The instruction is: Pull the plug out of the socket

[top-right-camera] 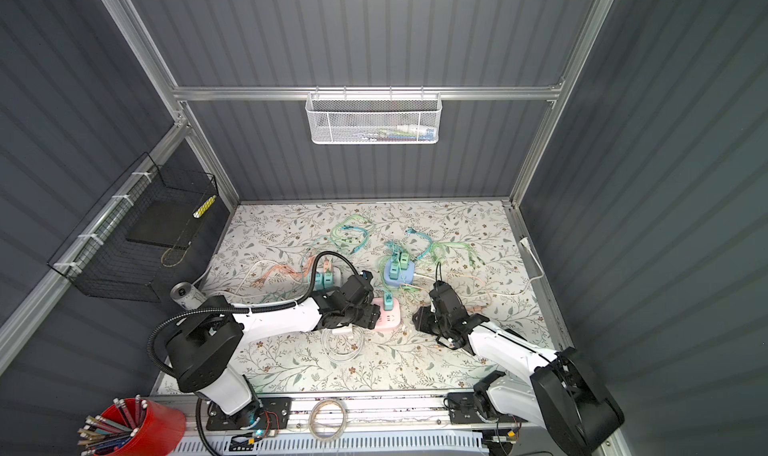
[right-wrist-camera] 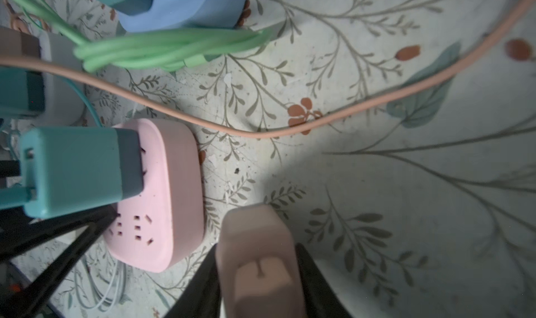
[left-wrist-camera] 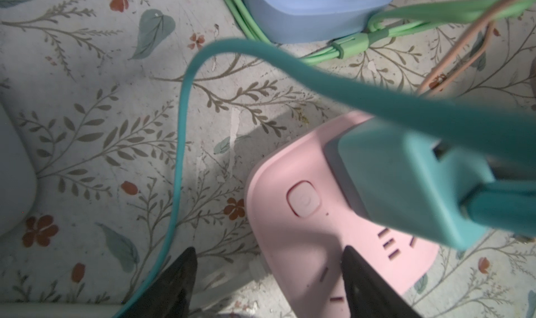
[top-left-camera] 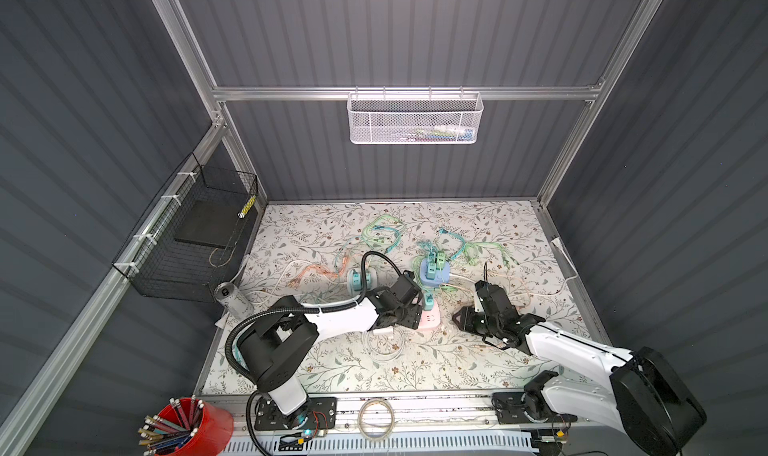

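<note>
Right gripper (right-wrist-camera: pixel 256 247): the black fingers (right-wrist-camera: pixel 317 279) flank a pale pink plug (right-wrist-camera: pixel 255 232), one along each side. Both appear to lie flush against it, though the wrist view is soft at that range and firm pressure cannot be confirmed. This plug is out of any socket. It sits just beside the pink socket (right-wrist-camera: pixel 171 192) without touching it, and a strip of the floral table cover (right-wrist-camera: pixel 406 215) shows between the two.

Left gripper (left-wrist-camera: pixel 268 247): spread wide, nothing between the fingers. One fingertip (left-wrist-camera: pixel 355 273) stands over the top face of the pink socket, near its slots. Its partner is off the socket's edge, above the cover, just beside a teal cable (left-wrist-camera: pixel 179 145). Whether the fingertip touches the socket cannot be judged.

Socket: in both top views the pink socket (top-left-camera: pixel 430 321) (top-right-camera: pixel 388 317) lies flat on the cover near the middle of the table. The left gripper is at its left side. The right gripper is near its right side, with bare cover between. A teal plug (left-wrist-camera: pixel 406 186) is seated upright in the socket's far end, and open slots show on the near part of the face.

Surroundings: a blue socket block (right-wrist-camera: pixel 188 9) stands beyond the pink socket and carries teal plugs of its own. A green cable bundle (right-wrist-camera: pixel 162 50) lies against its base. A salmon cable (right-wrist-camera: pixel 261 134) crosses the cover between the blue block and the pale pink plug.
</note>
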Robot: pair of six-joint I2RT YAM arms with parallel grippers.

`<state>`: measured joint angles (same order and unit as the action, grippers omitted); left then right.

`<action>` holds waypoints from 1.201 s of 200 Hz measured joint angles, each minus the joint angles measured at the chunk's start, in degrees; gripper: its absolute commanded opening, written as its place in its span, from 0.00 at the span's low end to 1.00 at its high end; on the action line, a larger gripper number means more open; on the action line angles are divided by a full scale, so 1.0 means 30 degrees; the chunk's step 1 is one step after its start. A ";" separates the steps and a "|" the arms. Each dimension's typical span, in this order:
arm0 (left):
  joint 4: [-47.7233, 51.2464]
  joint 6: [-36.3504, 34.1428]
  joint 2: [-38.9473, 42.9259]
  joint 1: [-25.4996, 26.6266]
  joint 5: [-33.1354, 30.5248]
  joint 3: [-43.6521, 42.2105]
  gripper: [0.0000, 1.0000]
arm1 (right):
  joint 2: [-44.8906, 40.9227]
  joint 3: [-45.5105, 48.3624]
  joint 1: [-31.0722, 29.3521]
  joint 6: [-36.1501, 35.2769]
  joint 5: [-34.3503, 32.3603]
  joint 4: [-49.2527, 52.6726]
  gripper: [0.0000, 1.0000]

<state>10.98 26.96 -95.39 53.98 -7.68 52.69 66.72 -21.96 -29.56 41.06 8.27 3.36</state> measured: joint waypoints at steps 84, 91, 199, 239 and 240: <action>0.0087 -0.0160 0.0044 0.0036 -0.0240 0.0007 0.79 | -0.3410 -0.0903 0.0051 0.0372 -0.2339 0.3446 0.70; 0.0124 -0.0160 0.0058 0.0036 -0.0284 0.0007 0.79 | -0.3650 -0.1078 0.0029 0.0313 -0.2543 0.3687 0.70; 0.1122 -0.0299 0.0517 0.0036 -0.0801 -0.0022 0.80 | -0.2703 -0.2696 -0.4444 -0.2353 -0.5792 0.3599 0.71; 0.1049 -0.0299 0.0947 0.0029 -0.0721 -0.0525 0.80 | -0.0160 -0.3934 -0.5705 -0.4728 -0.5821 0.2302 0.74; 0.1049 -0.0299 0.0954 0.0036 -0.0721 -0.0532 0.80 | -0.0066 -0.3956 -0.5727 -0.4809 -0.5799 0.2237 0.74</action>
<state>14.13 26.06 -92.53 54.08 -9.85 51.09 66.52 -33.82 -46.74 26.63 -9.13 10.07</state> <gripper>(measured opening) 0.802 0.732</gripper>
